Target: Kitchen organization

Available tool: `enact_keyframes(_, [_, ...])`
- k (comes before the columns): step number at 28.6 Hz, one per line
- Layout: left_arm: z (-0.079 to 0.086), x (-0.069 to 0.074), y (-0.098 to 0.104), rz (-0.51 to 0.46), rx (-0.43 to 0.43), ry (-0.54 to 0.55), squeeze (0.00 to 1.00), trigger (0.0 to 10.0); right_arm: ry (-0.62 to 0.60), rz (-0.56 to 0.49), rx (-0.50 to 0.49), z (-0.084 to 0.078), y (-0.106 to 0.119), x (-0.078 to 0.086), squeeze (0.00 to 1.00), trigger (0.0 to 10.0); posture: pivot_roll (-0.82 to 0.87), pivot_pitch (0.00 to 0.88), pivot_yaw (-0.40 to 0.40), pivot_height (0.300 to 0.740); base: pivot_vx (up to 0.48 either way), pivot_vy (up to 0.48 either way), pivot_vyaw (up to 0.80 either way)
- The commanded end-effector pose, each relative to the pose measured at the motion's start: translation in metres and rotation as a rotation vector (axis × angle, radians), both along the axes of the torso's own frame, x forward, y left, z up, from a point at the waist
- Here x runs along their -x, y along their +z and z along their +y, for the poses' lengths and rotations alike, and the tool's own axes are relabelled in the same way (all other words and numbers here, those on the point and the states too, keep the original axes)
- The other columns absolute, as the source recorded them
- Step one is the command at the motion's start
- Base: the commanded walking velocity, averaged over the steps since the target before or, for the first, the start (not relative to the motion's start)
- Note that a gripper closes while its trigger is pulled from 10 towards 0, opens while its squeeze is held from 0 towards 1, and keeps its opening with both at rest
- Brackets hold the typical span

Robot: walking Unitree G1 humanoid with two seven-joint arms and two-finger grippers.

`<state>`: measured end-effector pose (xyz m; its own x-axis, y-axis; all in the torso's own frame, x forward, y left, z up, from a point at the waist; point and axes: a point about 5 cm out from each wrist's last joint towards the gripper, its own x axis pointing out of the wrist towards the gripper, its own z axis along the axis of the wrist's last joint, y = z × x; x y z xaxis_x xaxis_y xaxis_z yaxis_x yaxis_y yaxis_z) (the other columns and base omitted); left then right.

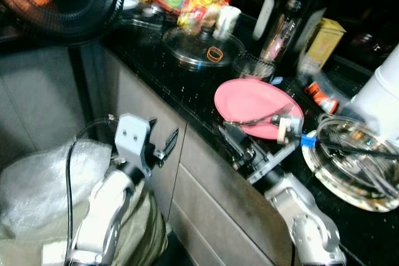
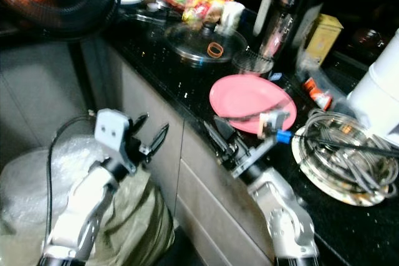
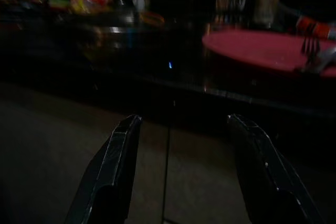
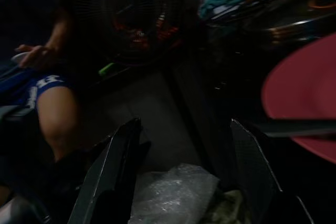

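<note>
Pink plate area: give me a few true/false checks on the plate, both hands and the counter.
1. A fork lies on the pink plate. True.
2. The right hand grips the plate. False: it is open at the counter edge, beside the plate.
3. The left hand is open in front of the cabinet. True.
4. The glass lid sits on the plate. False: it lies on the counter beyond it.
5. The glass dish holds utensils. True.

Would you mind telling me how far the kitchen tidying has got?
Nothing looks put away yet. Both grippers are open and empty: the right gripper sits at the counter edge beside the pink plate with its fork; the left gripper faces the cabinet. Everything remains.
</note>
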<state>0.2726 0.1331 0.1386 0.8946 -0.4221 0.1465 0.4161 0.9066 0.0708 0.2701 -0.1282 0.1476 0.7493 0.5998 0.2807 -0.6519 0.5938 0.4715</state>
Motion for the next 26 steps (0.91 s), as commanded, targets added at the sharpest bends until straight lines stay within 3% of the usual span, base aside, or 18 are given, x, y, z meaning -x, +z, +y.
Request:
enact_keyframes(1, [-0.006,0.002,-0.004,0.015,-0.004,-0.015,0.00,10.0,-0.003,0.013,-0.008,-0.005,-0.003,0.001,0.00,10.0,0.15,0.032,-0.138,0.740,0.000,0.000,-0.80])
enact_keyframes(8, [-0.012,0.009,-0.014,0.047,-0.027,-0.038,0.00,10.0,0.084,-0.027,0.006,0.002,0.001,0.007,0.00,10.0,0.15,0.038,-0.138,0.740,0.000,0.000,-0.11])
enact_keyframes(14, [-0.011,0.009,-0.015,0.052,-0.031,-0.030,0.00,10.0,0.020,-0.061,0.068,0.004,0.010,-0.002,0.00,10.0,0.16,0.040,-0.141,0.740,0.000,0.000,0.00])
enact_keyframes(17, [-0.013,0.008,-0.017,0.064,-0.044,-0.037,0.00,10.0,-0.057,-0.142,0.186,0.008,0.029,-0.013,0.00,10.0,0.16,0.041,-0.139,0.740,0.000,0.000,0.00])
enact_keyframes(18, [-0.015,0.008,-0.019,0.073,-0.055,-0.046,0.00,10.0,-0.105,-0.212,0.282,0.009,0.042,-0.019,0.00,10.0,0.16,0.041,-0.138,0.740,0.000,0.000,0.00])
enact_keyframes(21, [-0.016,0.008,-0.020,0.076,-0.063,-0.055,0.00,10.0,-0.140,-0.271,0.342,0.010,0.054,-0.022,0.00,10.0,0.15,0.041,-0.138,0.740,0.000,0.000,0.00])
enact_keyframes(26, [-0.017,0.007,-0.022,0.081,-0.065,-0.058,0.00,10.0,-0.194,-0.428,0.538,0.015,0.075,-0.024,0.00,10.0,0.15,0.043,-0.140,0.740,0.000,0.000,0.00])
